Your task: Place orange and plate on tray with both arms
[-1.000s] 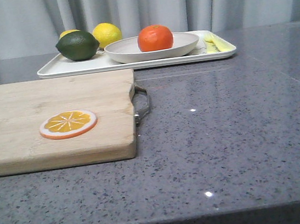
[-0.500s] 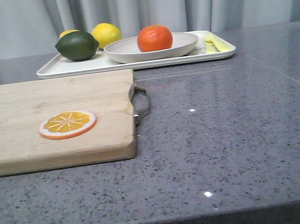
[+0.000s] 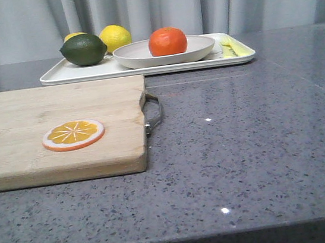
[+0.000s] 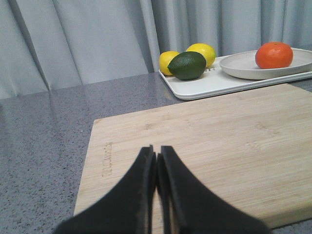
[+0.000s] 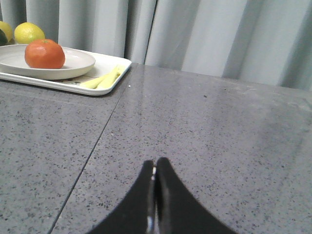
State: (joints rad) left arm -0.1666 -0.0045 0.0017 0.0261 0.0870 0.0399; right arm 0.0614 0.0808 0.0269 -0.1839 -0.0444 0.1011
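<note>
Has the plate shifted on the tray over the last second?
No. The plate sits at the same spot on the tray, the orange in it, beside the lime.

- The counter [image 3: 261, 144] lies bare to the right of the cutting board [image 3: 62, 134].
- The cutting board fills the near left, carrying only a flat orange slice [image 3: 73, 135].
- At the far edge, the tray [image 3: 143, 67] is crowded: lime [image 3: 83, 50], lemons [image 3: 115, 36], plate [image 3: 165, 52] holding the orange [image 3: 167, 41], yellow sticks [image 3: 233, 46].
- No bare strip of counter separates board and tray.
</note>
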